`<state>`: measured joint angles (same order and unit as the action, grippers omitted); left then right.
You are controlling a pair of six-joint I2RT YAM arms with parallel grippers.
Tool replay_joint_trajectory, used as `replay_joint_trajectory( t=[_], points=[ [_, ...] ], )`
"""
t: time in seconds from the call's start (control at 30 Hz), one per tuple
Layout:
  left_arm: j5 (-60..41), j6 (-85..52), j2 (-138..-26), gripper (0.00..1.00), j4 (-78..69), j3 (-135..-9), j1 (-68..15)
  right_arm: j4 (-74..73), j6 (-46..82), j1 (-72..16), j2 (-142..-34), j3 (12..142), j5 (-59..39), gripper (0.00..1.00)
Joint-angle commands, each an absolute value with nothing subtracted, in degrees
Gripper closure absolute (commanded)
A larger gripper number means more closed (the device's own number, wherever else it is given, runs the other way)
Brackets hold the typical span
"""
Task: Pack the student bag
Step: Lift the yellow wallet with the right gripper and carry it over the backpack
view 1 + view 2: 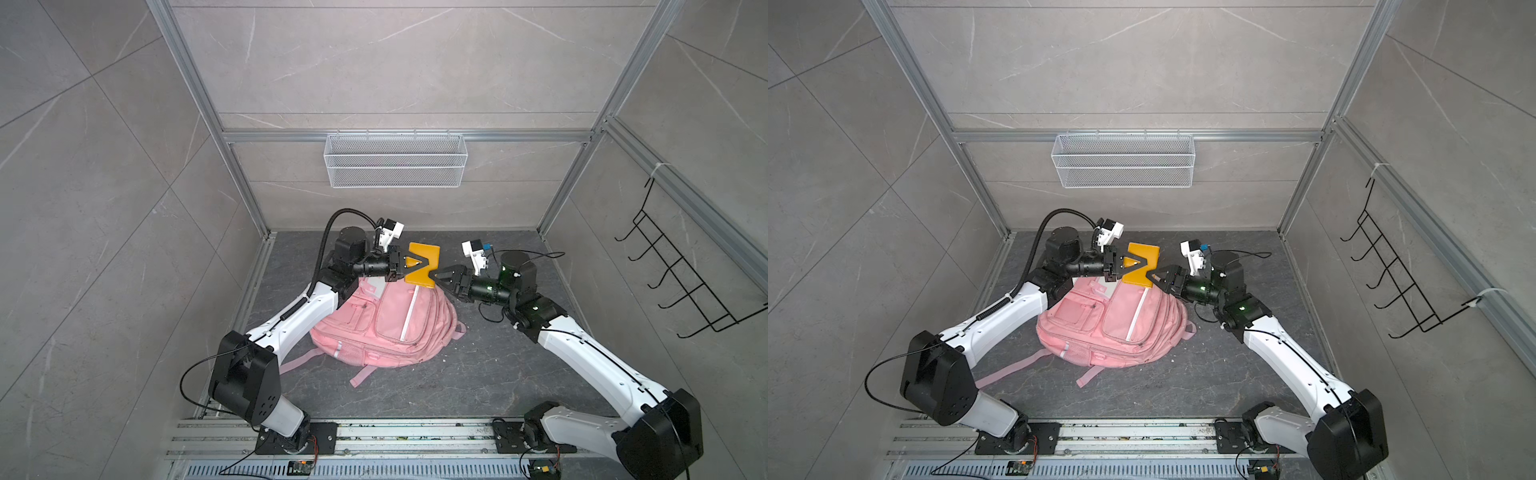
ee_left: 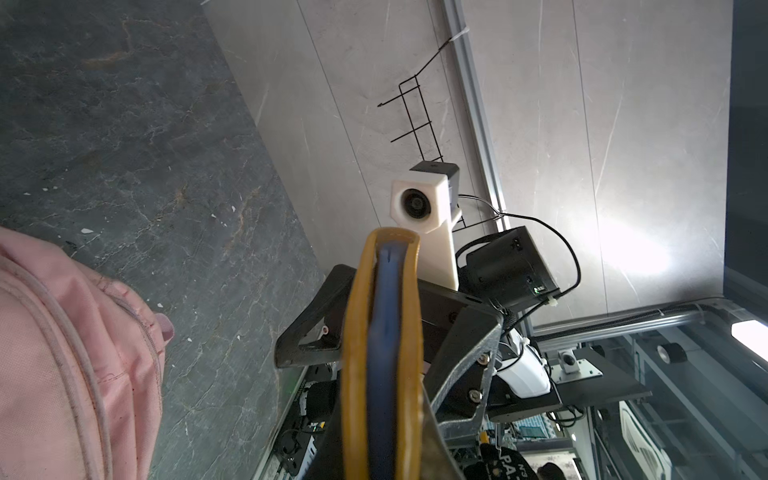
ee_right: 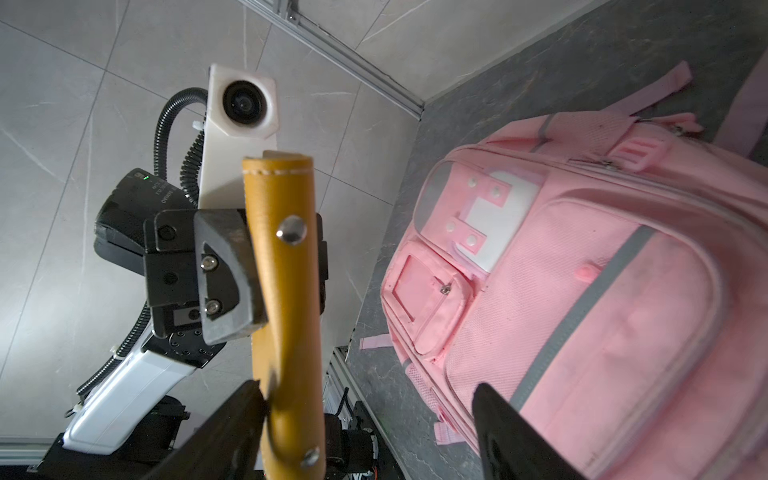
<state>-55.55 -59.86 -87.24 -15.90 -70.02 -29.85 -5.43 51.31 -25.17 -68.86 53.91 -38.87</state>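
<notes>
The left gripper is clamped tight on a yellow case, holding it in the air. The right gripper gapes wide with the case's end between its jaws; one finger rests against it and the other stands well apart. The bag lies front-up on the floor, just beneath both.

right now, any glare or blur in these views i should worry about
Left wrist view: a bright glare patch on the wall, and the yellow case is blurred close to the lens. Right wrist view: the student bag is sharp, the right hand dark and soft. Both top views: evenly lit.
</notes>
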Motion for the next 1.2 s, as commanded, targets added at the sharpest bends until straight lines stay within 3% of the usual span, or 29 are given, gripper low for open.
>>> replay_joint_trajectory(
  t=[0.0, 0.13, 0.43, 0.6, 0.67, 0.77, 0.97, 1.17],
  points=[
    [-59.4, -62.97, -84.47, 1.0, -22.93, -69.63, -29.88, -16.01, 55.19, -26.73, -70.53, 53.39, -42.29, 0.26],
    [-59.73, -64.51, -84.3, 1.0, -24.98, -69.26, -29.84, -19.45, 56.08, -28.57, -73.0, 55.32, -43.2, 0.4],
    [-56.19, -62.77, -83.33, 0.98, -22.1, -67.89, -29.53, -19.08, 55.04, -29.88, -72.37, 55.67, -41.07, 0.99],
    [-48.35, -52.45, -81.61, 0.37, -4.64, -69.13, -28.75, -5.6, 49.46, -29.1, -69.01, 54.87, -35.26, 1.0],
    [-44.41, -46.54, -81.39, 0.27, 4.45, -70.46, -28.87, 4.25, 45.56, -28.54, -67.63, 55.88, -31.61, 1.0],
    [-38.59, -41.93, -81.77, 0.27, 13.08, -70.3, -29.97, 18.69, 39.74, -25.97, -65.21, 57.66, -26.82, 1.0],
    [-30.04, -36.49, -85.78, 0.3, 21.77, -69.46, -34.6, 36.82, 32.15, -13.64, -60.95, 57.21, -26.13, 1.0],
    [-27.91, -34.51, -91.88, 0.38, 21.27, -70.42, -34.9, 39.34, 31.09, -11.69, -58.58, 53.41, -26.57, 1.0]
  ],
)
